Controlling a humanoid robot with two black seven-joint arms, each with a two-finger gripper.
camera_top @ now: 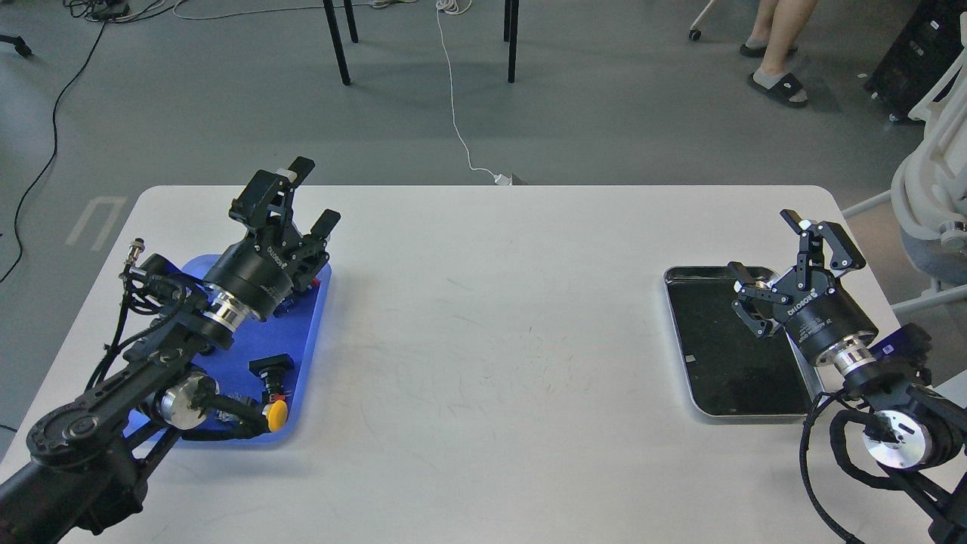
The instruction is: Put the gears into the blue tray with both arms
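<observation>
The blue tray (pixel 308 340) lies on the table's left side, largely covered by my left arm. My left gripper (pixel 313 195) hovers over the tray's far right corner, fingers spread, nothing between them. No gears show; the arm hides the tray floor. A black-topped switch (pixel 273 366) and a yellow-capped switch (pixel 277 413) show in the tray's near right part. My right gripper (pixel 764 245) is open and empty above the far right corner of the silver-rimmed metal tray (pixel 725 355).
The white table (pixel 491 317) spans the view between the two trays. Beyond its far edge are chair legs (pixel 336 41), a white cable (pixel 457 113) and a person's feet (pixel 778 75). A white chair (pixel 933 196) stands at the right.
</observation>
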